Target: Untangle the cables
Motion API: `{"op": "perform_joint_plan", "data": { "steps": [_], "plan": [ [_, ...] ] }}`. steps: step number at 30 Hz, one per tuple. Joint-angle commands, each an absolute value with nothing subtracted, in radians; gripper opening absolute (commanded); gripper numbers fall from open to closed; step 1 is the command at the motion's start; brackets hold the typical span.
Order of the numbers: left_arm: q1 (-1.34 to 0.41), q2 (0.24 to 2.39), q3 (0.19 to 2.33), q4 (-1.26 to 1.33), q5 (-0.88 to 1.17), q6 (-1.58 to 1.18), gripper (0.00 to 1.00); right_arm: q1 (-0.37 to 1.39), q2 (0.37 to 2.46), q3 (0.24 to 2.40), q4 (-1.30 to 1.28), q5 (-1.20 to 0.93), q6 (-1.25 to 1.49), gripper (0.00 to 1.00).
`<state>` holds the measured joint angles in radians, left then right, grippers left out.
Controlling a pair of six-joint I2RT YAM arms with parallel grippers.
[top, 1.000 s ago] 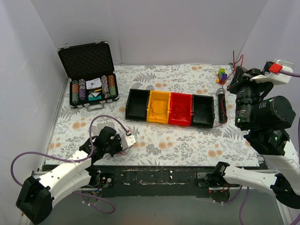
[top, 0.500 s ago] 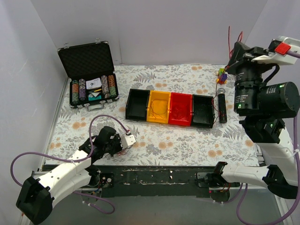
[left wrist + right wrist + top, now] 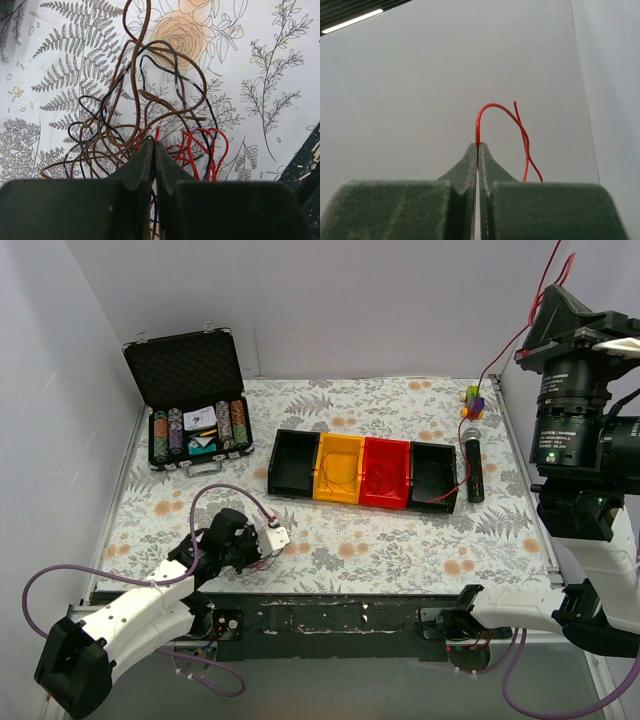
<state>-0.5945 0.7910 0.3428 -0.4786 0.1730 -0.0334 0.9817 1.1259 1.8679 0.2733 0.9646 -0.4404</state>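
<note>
Bins (image 3: 293, 465) mid-table, red cable (image 3: 477, 127) overhead right.

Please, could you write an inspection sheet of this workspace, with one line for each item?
Surface: table covered by a floral cloth.
Job's things: cable tangle of brown, black and red strands lies near the front edge; one red cable is held high and runs down toward the row of bins.
Clutter: open chip case, microphone, coloured toy.
Grippers: left gripper shut, tips at the cable tangle; right gripper shut on the red cable, high in the air.
Cables: lilac hose loops beside the left arm.
Surroundings: white walls; lit ceiling lamp and grey floor also seen.
</note>
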Motion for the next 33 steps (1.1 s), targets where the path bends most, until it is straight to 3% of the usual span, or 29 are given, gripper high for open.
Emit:
{"op": "perform_joint_plan", "data": {
  "steps": [1, 20, 33],
  "plan": [
    [-0.589, 0.787, 0.377, -0.483, 0.192, -0.034, 0.0, 0.982, 1.154, 1.836, 0.282, 0.928, -0.413, 0.01],
    [-0.589, 0.75, 0.448, -0.497, 0.255, -0.089, 0.0, 0.976, 1.288, 1.683, 0.337, 0.876, -0.357, 0.01],
    [-0.589, 0.667, 0.456, -0.523, 0.255, -0.083, 0.0, 0.874, 1.325, 1.625, 0.322, 0.858, -0.308, 0.01]
  ]
}}
